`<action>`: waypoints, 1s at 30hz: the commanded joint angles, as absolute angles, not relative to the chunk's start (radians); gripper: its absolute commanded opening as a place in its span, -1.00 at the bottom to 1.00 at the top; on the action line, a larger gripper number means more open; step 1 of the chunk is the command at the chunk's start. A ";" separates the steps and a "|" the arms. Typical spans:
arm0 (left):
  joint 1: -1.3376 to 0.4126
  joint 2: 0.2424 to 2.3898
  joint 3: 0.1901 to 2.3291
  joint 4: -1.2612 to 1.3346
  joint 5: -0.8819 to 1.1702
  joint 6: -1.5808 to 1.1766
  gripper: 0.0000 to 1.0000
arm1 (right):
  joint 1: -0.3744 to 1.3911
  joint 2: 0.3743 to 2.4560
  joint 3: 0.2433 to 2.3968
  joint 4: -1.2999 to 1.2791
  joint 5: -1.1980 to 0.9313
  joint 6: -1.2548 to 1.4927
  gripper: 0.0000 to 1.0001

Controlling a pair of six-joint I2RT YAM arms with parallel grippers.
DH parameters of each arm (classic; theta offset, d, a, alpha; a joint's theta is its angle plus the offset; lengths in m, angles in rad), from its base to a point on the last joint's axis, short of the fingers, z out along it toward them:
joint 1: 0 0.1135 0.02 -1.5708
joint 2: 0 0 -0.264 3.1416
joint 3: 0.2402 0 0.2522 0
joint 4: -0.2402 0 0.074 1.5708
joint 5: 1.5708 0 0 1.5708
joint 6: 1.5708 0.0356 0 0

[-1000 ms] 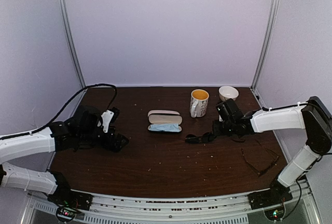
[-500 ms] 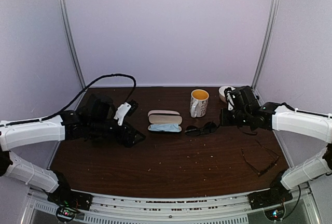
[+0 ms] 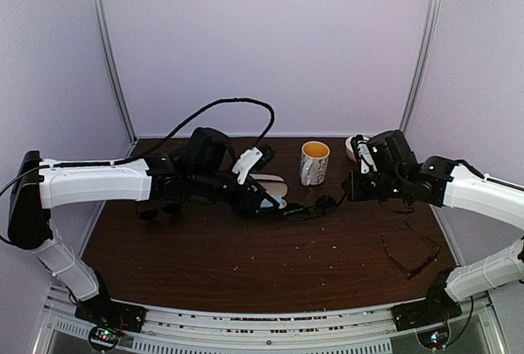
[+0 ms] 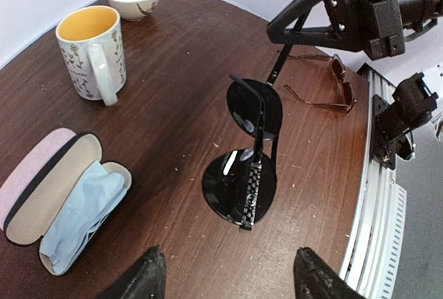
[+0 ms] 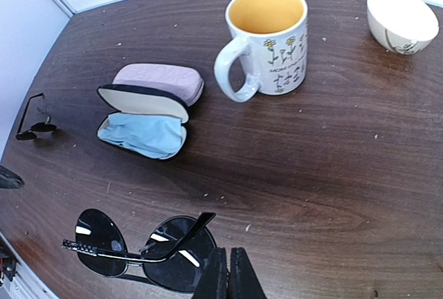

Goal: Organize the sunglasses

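Handover, by the look: right gripper [image 5: 228,271] pinched tight on one temple of the black sunglasses [image 4: 246,153], held well above the table, just right of the open case [image 4: 62,202]. Left gripper [image 4: 232,282] jaws wide, empty; should close on the free lens end before right releases. Right wrist shows a thin pair [image 5: 31,122] at left that left wrist misses.

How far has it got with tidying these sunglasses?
Nothing stored yet: the open case holds only a blue cloth. In hand: the right end effector grips the black sunglasses, left end effector open nearby. Left: reddish pair and thin black pair, lying loose.
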State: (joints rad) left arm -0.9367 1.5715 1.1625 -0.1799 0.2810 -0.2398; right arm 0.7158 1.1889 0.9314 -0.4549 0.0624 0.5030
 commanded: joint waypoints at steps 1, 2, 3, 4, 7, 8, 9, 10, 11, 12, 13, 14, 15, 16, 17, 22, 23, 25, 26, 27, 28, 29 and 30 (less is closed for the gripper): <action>-0.954 1.604 1.193 -0.127 0.322 -0.204 0.24 | 0.736 1.166 0.963 -0.478 0.040 0.551 -1.00; -0.954 1.604 1.183 -0.116 0.328 -0.202 0.19 | 0.738 1.166 0.963 -0.475 0.031 0.557 -1.00; -0.954 1.605 1.174 -0.108 0.335 -0.195 0.13 | 0.739 1.168 0.964 -0.473 0.020 0.564 -1.00; -0.954 1.605 1.166 -0.104 0.340 -0.188 0.12 | 0.741 1.170 0.967 -0.472 0.008 0.568 -1.00; -0.954 1.602 1.144 -0.091 0.349 -0.170 0.09 | 0.747 1.181 0.976 -0.472 -0.013 0.575 -1.00; -0.954 1.602 1.139 -0.086 0.358 -0.166 0.08 | 0.748 1.182 0.978 -0.472 -0.018 0.579 -1.00; -0.954 1.602 1.132 -0.081 0.370 -0.162 0.06 | 0.747 1.183 0.978 -0.470 -0.023 0.583 -1.00; -0.954 1.598 1.128 -0.077 0.380 -0.161 0.04 | 0.748 1.183 0.979 -0.467 -0.030 0.588 -1.00; -0.954 1.595 1.121 -0.069 0.389 -0.160 0.02 | 0.749 1.183 0.981 -0.465 -0.036 0.593 -1.00; -0.954 1.590 1.113 -0.059 0.393 -0.160 -0.01 | 0.749 1.185 0.985 -0.465 -0.044 0.599 -1.00; -0.954 1.582 1.105 -0.052 0.394 -0.161 -0.02 | 0.749 1.188 0.990 -0.468 -0.052 0.604 -1.00; -0.954 1.579 1.097 -0.046 0.393 -0.162 -0.03 | 0.748 1.190 0.995 -0.471 -0.059 0.608 -1.00; -0.954 1.576 1.092 -0.043 0.391 -0.161 -0.05 | 0.749 1.192 0.997 -0.473 -0.064 0.614 -1.00; -0.954 1.575 1.088 -0.043 0.392 -0.160 -0.07 | 0.749 1.193 1.001 -0.474 -0.069 0.618 -1.00; -0.954 1.574 1.087 -0.043 0.397 -0.159 -0.09 | 0.749 1.194 1.001 -0.474 -0.072 0.621 -1.00; -0.961 1.575 1.084 -0.041 0.394 -0.160 -0.21 | 0.749 1.202 1.018 -0.480 -0.084 0.632 -1.00; -0.963 1.575 1.083 -0.040 0.391 -0.161 -0.25 | 0.750 1.204 1.020 -0.481 -0.084 0.633 -1.00; -0.965 1.572 1.082 -0.035 0.383 -0.165 -0.33 | 0.750 1.207 1.021 -0.483 -0.087 0.633 -1.00; -0.965 1.572 1.081 -0.033 0.381 -0.166 -0.36 | 0.750 1.209 1.021 -0.483 -0.090 0.632 -1.00; -0.966 1.571 1.079 -0.032 0.377 -0.167 -0.37 | 0.751 1.210 1.022 -0.483 -0.091 0.632 -1.00; -0.966 1.569 1.080 -0.030 0.375 -0.167 -0.43 | 0.752 1.211 1.023 -0.483 -0.092 0.633 -1.00; -0.966 1.568 1.080 -0.030 0.372 -0.167 -0.46 | 0.752 1.213 1.023 -0.484 -0.093 0.634 -1.00; -0.966 1.567 1.080 -0.029 0.371 -0.167 -0.52 | 0.753 1.215 1.023 -0.483 -0.095 0.634 -1.00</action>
State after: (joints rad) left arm -0.9596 1.5986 1.0863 -0.0971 0.3798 -0.1730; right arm 0.7422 1.2087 0.9909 -0.4835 -0.0711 0.6170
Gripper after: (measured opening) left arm 0.275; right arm 0.010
